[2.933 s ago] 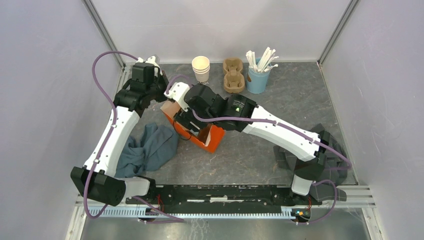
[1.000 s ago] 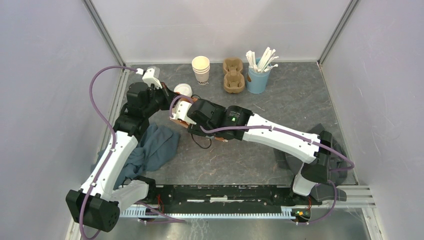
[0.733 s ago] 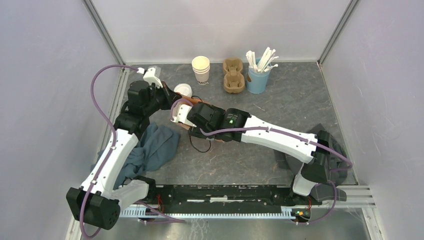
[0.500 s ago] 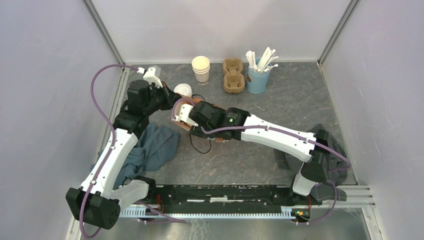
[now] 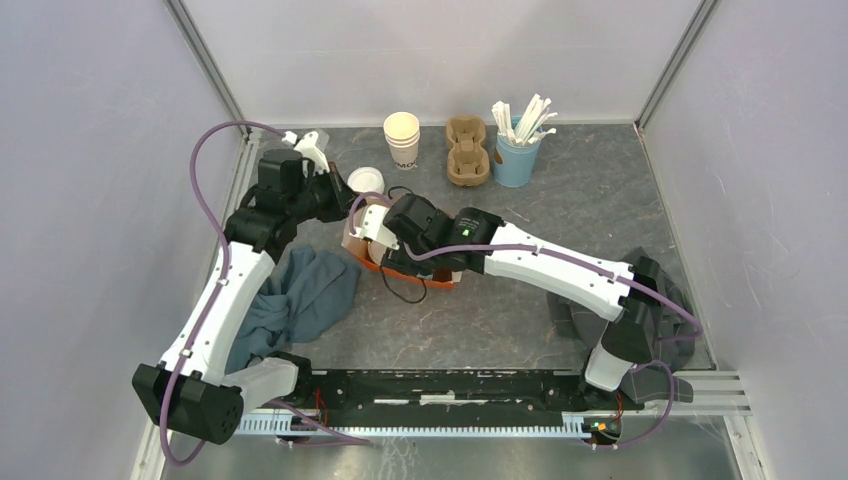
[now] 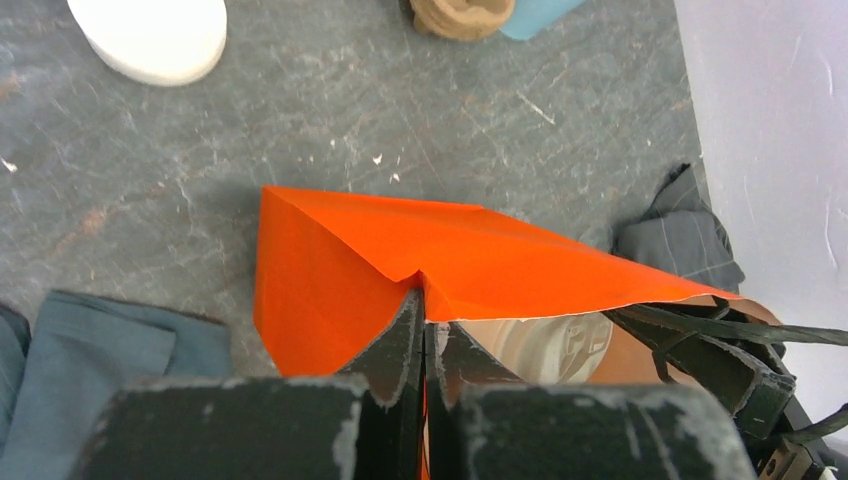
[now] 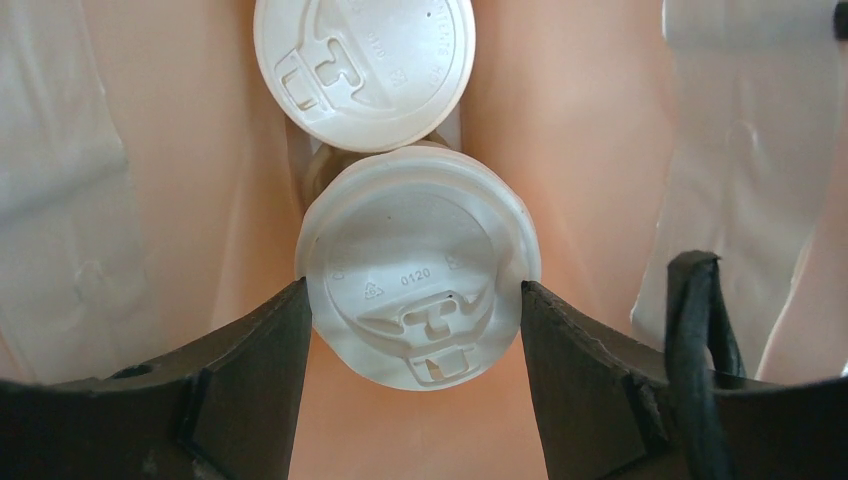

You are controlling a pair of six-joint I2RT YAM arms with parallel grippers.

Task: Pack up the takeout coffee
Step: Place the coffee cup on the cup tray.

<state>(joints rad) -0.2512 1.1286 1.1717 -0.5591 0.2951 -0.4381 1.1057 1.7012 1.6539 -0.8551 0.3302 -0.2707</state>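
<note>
Cloth, blue-grey and crumpled, lies nearest the arm bases, beside the left arm. Just behind it stands the orange paper bag. The left gripper has its jaws pressed together on the folded rim of the bag and holds the mouth open.

The right gripper reaches down inside the bag. Its 2 fingers stand wide but touch the lid of the nearer lidded cup on both sides, so it is clamped on this cup. The farther lidded cup stands just behind, and the 2 lids almost touch. Both coffees are therefore inside the bag.

Compared with 1 second ago, the right wrist sits a little more to the right and more of the bag's orange side shows under it. The left arm has also shifted slightly. Both holds look the same as before. I judge that the second cup is now settled beside the first one, so the packing is nearly done. What remains is to let the cup go and lift out without tipping it.

Farther back lie the loose lids, then the stack of lidless cups, the pulp carrier and the blue cup of straws.
</note>
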